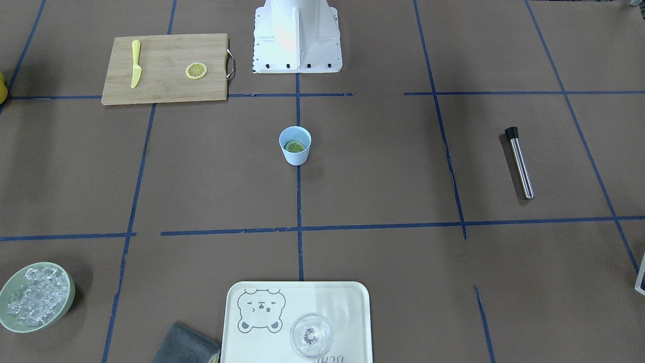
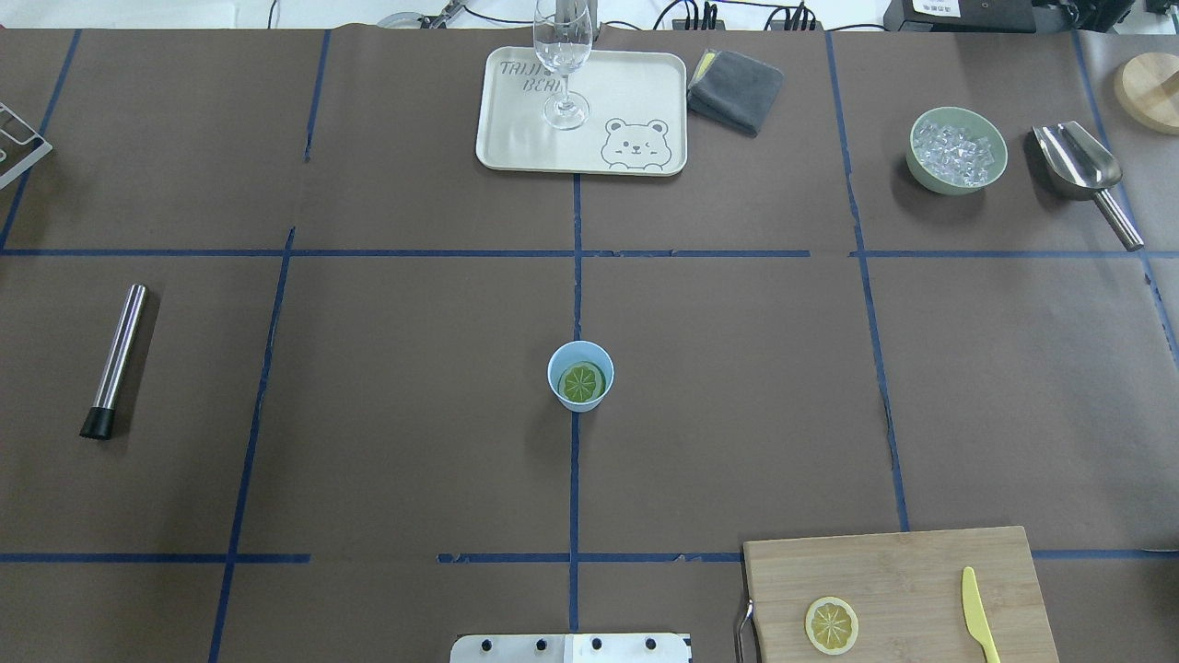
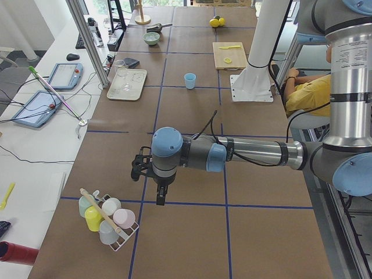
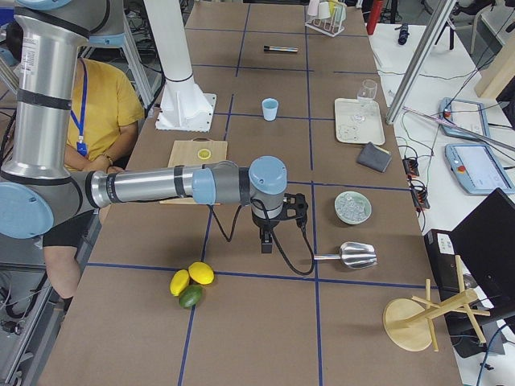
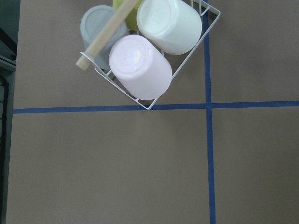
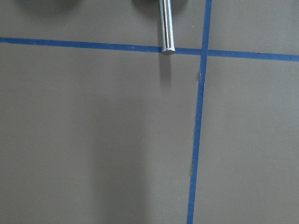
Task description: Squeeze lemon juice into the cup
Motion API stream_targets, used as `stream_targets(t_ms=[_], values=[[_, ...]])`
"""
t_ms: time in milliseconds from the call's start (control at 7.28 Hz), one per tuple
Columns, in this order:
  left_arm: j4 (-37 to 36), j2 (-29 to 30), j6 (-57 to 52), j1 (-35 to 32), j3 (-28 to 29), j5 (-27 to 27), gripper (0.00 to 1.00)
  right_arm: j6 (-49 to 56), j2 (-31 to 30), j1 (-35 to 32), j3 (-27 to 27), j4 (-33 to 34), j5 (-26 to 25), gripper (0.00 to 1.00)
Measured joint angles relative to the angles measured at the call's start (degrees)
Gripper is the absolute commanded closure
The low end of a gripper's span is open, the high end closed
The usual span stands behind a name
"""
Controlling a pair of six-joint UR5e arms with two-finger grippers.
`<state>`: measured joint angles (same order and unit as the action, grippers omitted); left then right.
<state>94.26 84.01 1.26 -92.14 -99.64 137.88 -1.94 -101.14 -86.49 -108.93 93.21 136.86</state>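
Front-facing view: the cup (image 1: 295, 151) stands upright on the centre blue tape line. A lime slice lies inside it, tilted against the wall. A second slice (image 1: 196, 70) rests flat on the cutting board (image 1: 161, 83), well apart from the cup, toward the robot's base and to its right.

Overhead view: the lime covers most of the cup's bottom. It is a thin round slice with a pale face and radial segment lines, and it looks greenish-yellow in the cup's shade. The cup is light blue, tapered and plain, with no marking that we can read. Beyond the cup, the tray (image 2: 516, 138) carries a bear drawing and two lines of lettering partly hidden behind the glass (image 2: 564, 74). We read only "TR" and "BEA".

Exterior left view: the left gripper (image 3: 160, 197) points down over the table, well apart from the cup and near the wire rack (image 3: 116, 232) of upturned cups. We cannot tell its finger spread.

Exterior right view: the right gripper (image 4: 266, 244) points down, well apart from the cup on the far side of the cutting board, near the metal scoop (image 4: 354, 255). We cannot tell its spread either.

Wrist views: the left shows the rack and tape. The right shows the scoop's handle end on a tape line.
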Motion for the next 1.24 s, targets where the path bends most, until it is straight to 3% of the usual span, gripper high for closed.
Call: stream_targets(t_ms=[275, 687, 1236], values=[[-1.17, -1.13, -6.86, 1.46, 0.51, -0.13, 0.0, 0.06, 0.26, 0.0, 0.8, -0.12, 0.06, 0.0], [-10.27, 1.19, -11.15, 3.03, 0.23, -7.61, 0.0, 0.05, 0.33, 0.03, 1.23, -0.28, 0.07, 0.0], [-11.59, 1.32, -11.62, 3.07, 0.17, -6.34, 0.0, 0.04, 0.35, 0.02, 1.08, -0.41, 0.13, 0.0]])
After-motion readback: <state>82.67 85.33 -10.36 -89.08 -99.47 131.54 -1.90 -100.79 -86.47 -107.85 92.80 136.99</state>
